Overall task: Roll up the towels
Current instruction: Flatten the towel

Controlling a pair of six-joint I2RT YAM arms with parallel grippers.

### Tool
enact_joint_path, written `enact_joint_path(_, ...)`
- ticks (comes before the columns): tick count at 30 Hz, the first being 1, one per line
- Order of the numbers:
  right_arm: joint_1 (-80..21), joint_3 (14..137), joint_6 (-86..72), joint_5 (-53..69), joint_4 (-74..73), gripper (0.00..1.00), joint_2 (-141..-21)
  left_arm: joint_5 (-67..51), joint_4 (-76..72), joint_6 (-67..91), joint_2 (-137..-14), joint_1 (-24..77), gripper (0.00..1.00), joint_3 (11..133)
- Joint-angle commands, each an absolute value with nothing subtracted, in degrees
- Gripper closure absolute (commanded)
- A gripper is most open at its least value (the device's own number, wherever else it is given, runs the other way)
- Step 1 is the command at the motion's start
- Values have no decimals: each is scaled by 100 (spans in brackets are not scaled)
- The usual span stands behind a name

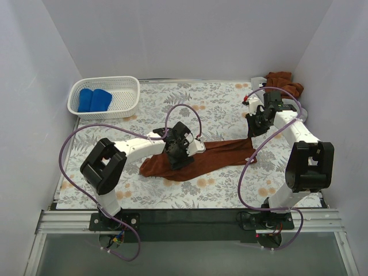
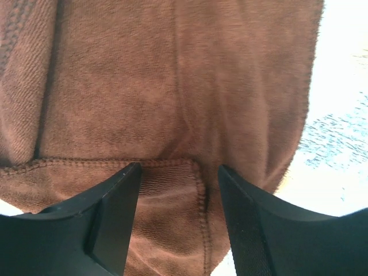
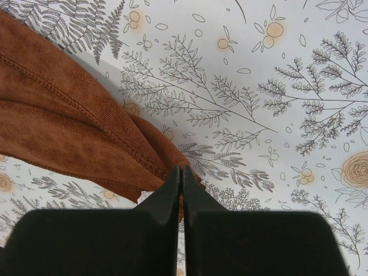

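Right pincer (image 3: pixel 181 169) clenched on a corner of the rust-brown towel (image 1: pixel 221 154); left pincer (image 2: pixel 178 168) released, spread over it.

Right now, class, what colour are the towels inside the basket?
Bright blue; the towels show best in the top external view.

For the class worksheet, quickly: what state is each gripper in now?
Left gripper: open, over the brown towel.
Right gripper: shut on the same towel's corner.
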State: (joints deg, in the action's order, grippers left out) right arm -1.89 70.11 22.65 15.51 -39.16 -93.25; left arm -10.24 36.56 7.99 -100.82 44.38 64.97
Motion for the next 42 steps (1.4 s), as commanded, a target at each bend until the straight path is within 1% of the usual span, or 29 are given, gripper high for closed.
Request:
enact_joint_path(1, -167, 7102, 2267, 1529, -3841, 99, -9352, -528, 3437, 870, -10064, 4465, 53, 6407)
enact_joint_path(3, -158, 7093, 2285, 1529, -3832, 99, -9343, -352, 3410, 853, -10028, 4456, 56, 6381)
enact_joint_path(4, -158, 7101, 2294, 1529, -3841, 99, -9351, -238, 3393, 835, -9985, 4447, 60, 6372)
enact_joint_path(6, -150, 7093, 2303, 1529, -3841, 99, -9352, -176, 3349, 809, -9906, 4430, 63, 6311)
enact_joint_path(10, -149, 7066, 2303, 1556, -3841, 99, -9352, -97, 3287, 800, -9712, 4377, 72, 6302)
enact_joint_path(11, -149, 7075, 2303, 1556, -3832, 99, -9352, -79, 3270, 809, -9695, 4360, 83, 6310)
enact_joint_path(13, -141, 7066, 2303, 1556, -3832, 99, -9343, -79, 3287, 782, -9659, 4333, 91, 6354)
enact_joint_path(14, -141, 7066, 2303, 1547, -3841, 99, -9334, -70, 3287, 782, -9650, 4316, 100, 6372)
enact_joint_path(20, -123, 7101, 2364, 1442, -3850, 99, -9229, -263, 3436, 791, -9387, 3965, 100, 6503)
enact_joint_path(28, 141, 7181, 2478, 1485, -3858, 99, -8974, -1397, 3787, 361, -8596, 3050, 100, 6557)
enact_joint_path(30, 158, 7189, 2479, 1485, -3858, 99, -8965, -1485, 3841, 290, -8517, 2980, 99, 6513)
enact_joint_path(33, 176, 7189, 2470, 1538, -3885, 99, -8912, -1521, 3841, 307, -8386, 2910, 100, 6504)
enact_joint_path(37, 298, 7347, 2505, 1591, -3990, 99, -8710, -1757, 3920, 413, -8034, 2436, 100, 6872)
enact_joint_path(42, 650, 7629, 2698, 1696, -4236, 99, -8237, -1784, 3973, 343, -7306, 1830, 100, 6970)
